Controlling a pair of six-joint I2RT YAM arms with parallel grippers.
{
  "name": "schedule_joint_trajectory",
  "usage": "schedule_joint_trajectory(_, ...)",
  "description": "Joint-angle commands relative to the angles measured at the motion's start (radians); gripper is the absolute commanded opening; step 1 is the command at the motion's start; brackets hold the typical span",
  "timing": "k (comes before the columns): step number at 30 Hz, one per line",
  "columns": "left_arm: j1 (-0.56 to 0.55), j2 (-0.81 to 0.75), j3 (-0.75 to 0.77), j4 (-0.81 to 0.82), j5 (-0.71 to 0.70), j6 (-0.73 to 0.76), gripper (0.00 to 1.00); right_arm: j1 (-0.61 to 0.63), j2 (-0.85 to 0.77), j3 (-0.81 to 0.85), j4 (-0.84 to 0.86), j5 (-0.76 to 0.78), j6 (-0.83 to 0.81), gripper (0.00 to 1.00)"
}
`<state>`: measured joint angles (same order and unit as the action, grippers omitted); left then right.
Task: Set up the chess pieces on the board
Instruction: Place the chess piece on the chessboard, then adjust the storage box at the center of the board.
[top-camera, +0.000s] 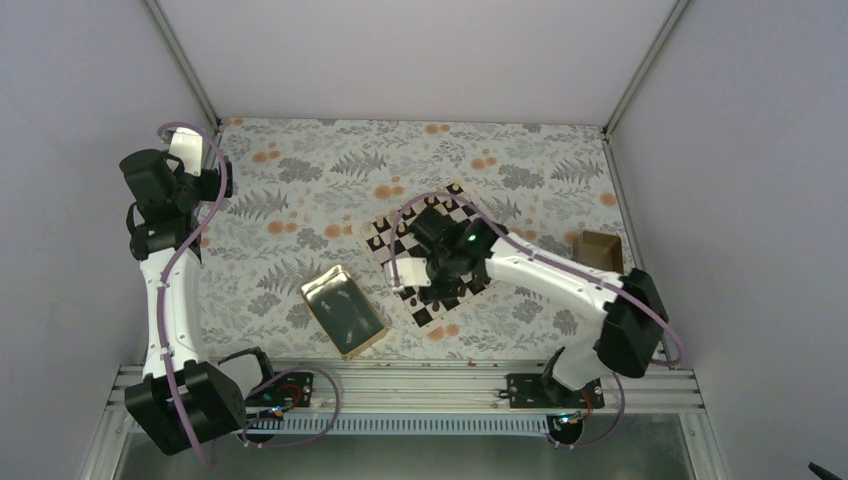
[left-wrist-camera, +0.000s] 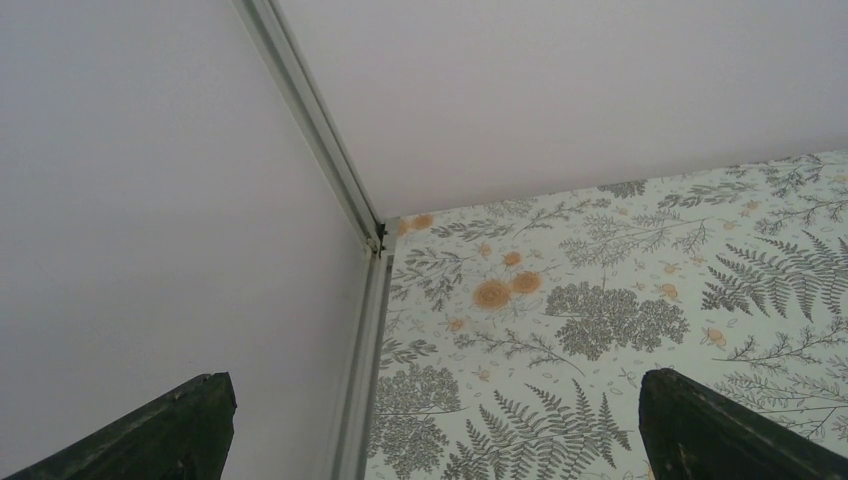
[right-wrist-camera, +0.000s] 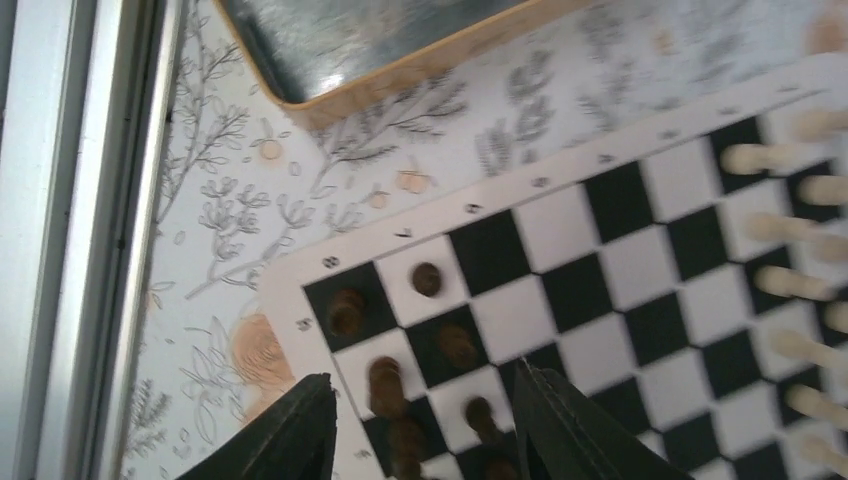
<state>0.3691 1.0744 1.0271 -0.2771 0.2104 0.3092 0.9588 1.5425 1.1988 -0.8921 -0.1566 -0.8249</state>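
Chess pieces (right-wrist-camera: 427, 279) on board (right-wrist-camera: 632, 268): distinct only at right wrist

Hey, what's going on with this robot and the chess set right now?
The right gripper hovers open over the corner of the board where dark pieces stand on their squares. Light pieces line the opposite end. It grips nothing that I can see. The left gripper is open and empty, off toward the far left corner of the table. A gold tray lies beside the board.
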Motion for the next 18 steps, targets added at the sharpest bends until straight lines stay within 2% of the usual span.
schedule_joint_trajectory(1, 0.005, -0.007, -0.007, 0.026, -0.012, -0.003, 1.0, -0.109, -0.101, 0.084, -0.065, 0.095, 0.012, 0.5)
schedule_joint_trajectory(4, 0.005, -0.005, -0.006, 0.029, -0.011, -0.004, 1.0, -0.313, -0.108, 0.151, -0.058, 0.191, -0.021, 0.52)
schedule_joint_trajectory(10, 0.005, -0.008, -0.005, 0.026, -0.008, -0.002, 1.0, -0.831, 0.058, 0.394, -0.156, 0.152, -0.128, 0.54)
schedule_joint_trajectory(14, 0.005, -0.014, -0.015, 0.029, -0.009, -0.001, 1.0, -1.021, 0.163, 0.442, -0.209, 0.169, -0.195, 0.53)
schedule_joint_trajectory(18, 0.005, -0.011, -0.018, 0.026, 0.0, -0.001, 1.0, -1.175, 0.18, 0.349, -0.197, 0.239, -0.279, 0.53)
